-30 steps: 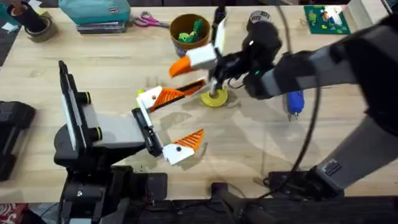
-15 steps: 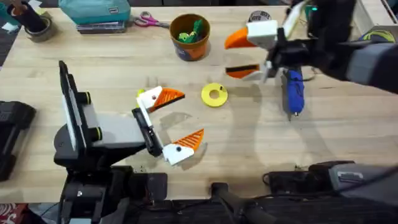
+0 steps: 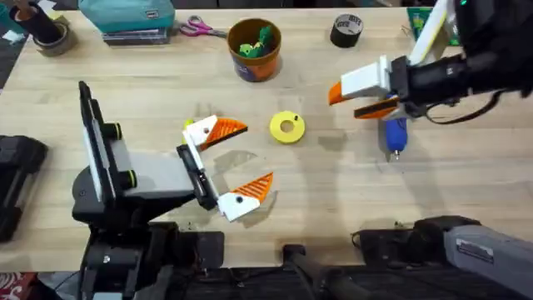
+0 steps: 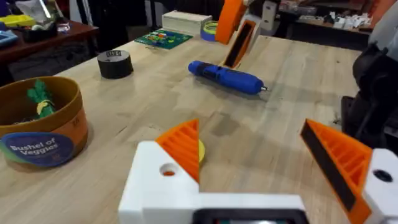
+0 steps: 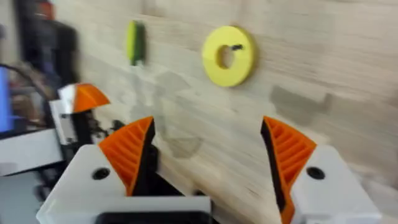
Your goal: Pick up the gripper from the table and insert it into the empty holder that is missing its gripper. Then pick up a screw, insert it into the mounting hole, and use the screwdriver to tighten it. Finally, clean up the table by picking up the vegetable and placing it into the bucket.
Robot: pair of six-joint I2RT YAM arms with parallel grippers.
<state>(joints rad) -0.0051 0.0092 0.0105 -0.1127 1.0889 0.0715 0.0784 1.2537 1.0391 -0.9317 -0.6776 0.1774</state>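
Overhead, the right gripper (image 3: pixel 360 94) hangs above the right half of the table (image 3: pixel 466 183), its 2 white-and-orange fingers spread apart with nothing between them. Directly beneath and just beside it lies the blue screwdriver (image 3: pixel 394 136), tip toward the near edge, partly covered by the gripper from this angle. The left gripper (image 3: pixel 226 165) hangs raised near the table's middle, fingers wide apart and likewise empty; both of its white holders carry orange tips, as the left wrist view confirms. Between the 2 grippers sits a flat yellow ring (image 3: pixel 287 127), with what may be a small screw on it in the right wrist view, though that is too blurred to be sure. The bucket (image 3: pixel 254 48) stands farther back with green and yellow toy pieces inside; a black tape roll (image 3: pixel 346 30) is to its right, scissors (image 3: pixel 200 28) and a teal case (image 3: pixel 127 14) to its left. Compared with 1 second ago, the right gripper has left the yellow ring, where it crowded the left gripper's far finger, and has swung right to the screwdriver; the left gripper has not moved.
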